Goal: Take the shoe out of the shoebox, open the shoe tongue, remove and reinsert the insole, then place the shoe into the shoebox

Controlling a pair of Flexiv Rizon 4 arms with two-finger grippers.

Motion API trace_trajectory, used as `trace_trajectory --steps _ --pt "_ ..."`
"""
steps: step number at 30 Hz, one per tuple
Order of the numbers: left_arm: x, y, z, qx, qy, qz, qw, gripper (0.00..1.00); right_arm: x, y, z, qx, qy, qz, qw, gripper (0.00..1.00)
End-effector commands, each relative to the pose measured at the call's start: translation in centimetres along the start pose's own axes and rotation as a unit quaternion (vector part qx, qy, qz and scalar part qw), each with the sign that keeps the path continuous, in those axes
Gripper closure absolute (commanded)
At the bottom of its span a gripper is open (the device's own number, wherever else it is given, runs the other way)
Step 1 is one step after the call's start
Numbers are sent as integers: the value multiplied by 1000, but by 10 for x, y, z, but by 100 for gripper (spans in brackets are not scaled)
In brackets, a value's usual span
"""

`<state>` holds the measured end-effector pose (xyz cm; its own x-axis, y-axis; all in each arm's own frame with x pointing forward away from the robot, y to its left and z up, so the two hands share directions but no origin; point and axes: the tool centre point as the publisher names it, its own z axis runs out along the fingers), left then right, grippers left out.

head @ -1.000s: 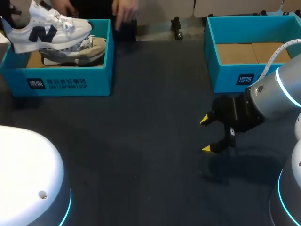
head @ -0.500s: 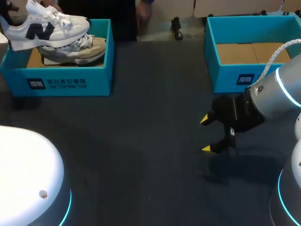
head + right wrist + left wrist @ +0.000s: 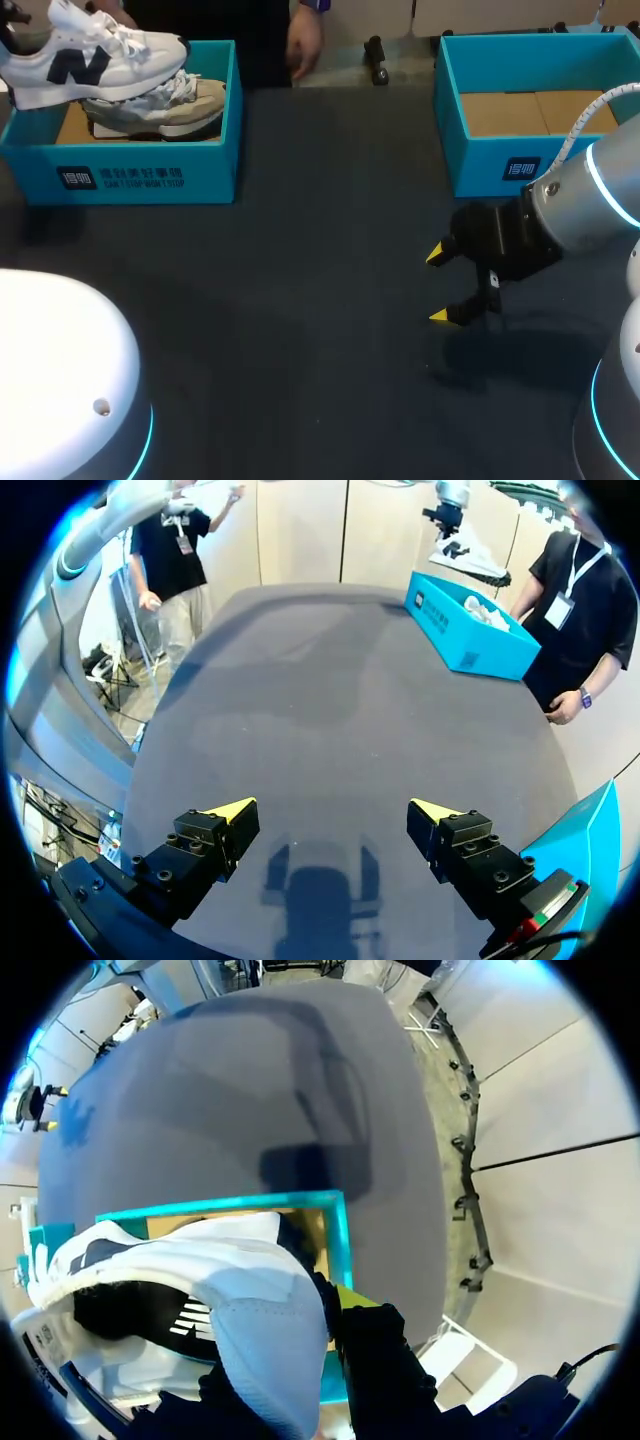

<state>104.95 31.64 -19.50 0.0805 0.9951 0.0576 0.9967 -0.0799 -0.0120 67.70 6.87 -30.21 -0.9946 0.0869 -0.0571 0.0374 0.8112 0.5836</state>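
Nearest me, the white housing of my left arm fills the near left corner of the dark worktop. At the near right, my right arm comes in low over the worktop. The right jaws stand wide apart with nothing between them. Their yellow fingertips hang above bare cloth, and the right wrist view shows the same, both fingertips spread over the grey surface and the jaws' own shadow.

Just beyond that arm, at the far right, sits a teal shoebox with its brown cardboard floor showing.

Well apart from it, at the far left, is the other teal shoebox, with a tan shoe lying inside. The white shoe with its dark side mark is raised over that box's left end, toe pointing towards the middle of the worktop. I cannot tell whether its sole touches the tan shoe.

In the left wrist view the left jaws are closed on the white shoe from both sides, their black fingers hugging it, with the box's teal rim beneath.
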Motion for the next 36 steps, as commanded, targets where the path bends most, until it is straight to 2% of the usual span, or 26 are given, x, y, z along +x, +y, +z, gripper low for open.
trace_trajectory --steps 1,11,19,36 --pt "-9 -43 -15 -26 9 6 1000 100 2 -1 0 0 -2 -1 1000 0" --pt "-15 -84 -14 -13 31 -6 999 100 2 -1 0 0 -2 -1 1000 0" --pt "-25 -108 -8 3 35 -25 999 100 2 -1 0 0 -2 -1 1000 0" --pt "-63 -162 7 18 60 -65 996 100 2 -1 0 0 -2 -1 1000 0"
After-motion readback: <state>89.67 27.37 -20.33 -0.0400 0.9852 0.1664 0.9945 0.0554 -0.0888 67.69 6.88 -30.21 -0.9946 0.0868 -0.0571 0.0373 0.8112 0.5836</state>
